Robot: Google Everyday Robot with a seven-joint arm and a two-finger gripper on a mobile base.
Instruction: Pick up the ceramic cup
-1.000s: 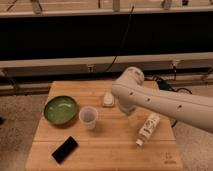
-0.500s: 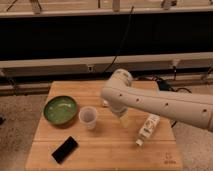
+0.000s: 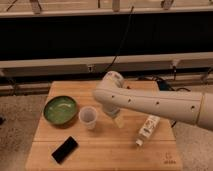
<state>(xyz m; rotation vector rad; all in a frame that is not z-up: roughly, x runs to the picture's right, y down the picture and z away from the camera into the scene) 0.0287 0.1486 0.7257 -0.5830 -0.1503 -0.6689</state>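
The ceramic cup (image 3: 88, 116) is a small whitish handleless cup. It stands upright on the wooden table (image 3: 105, 152), just right of the green bowl (image 3: 60, 110). My white arm reaches in from the right and bends down over the table's middle. The gripper (image 3: 115, 118) hangs just to the right of the cup, well above the board and a small gap away from it. It looks open, and nothing shows between its fingers. The arm's bulk hides most of the gripper.
A white bottle (image 3: 147, 129) with a label lies on its side at the right of the table. A flat black object (image 3: 65, 149) lies near the front left corner. Behind the table runs a dark wall with rails and cables.
The arm has swung leftward across the table, bringing the gripper from farther right of the cup to right beside it. The cup, bowl and bottle have not moved.
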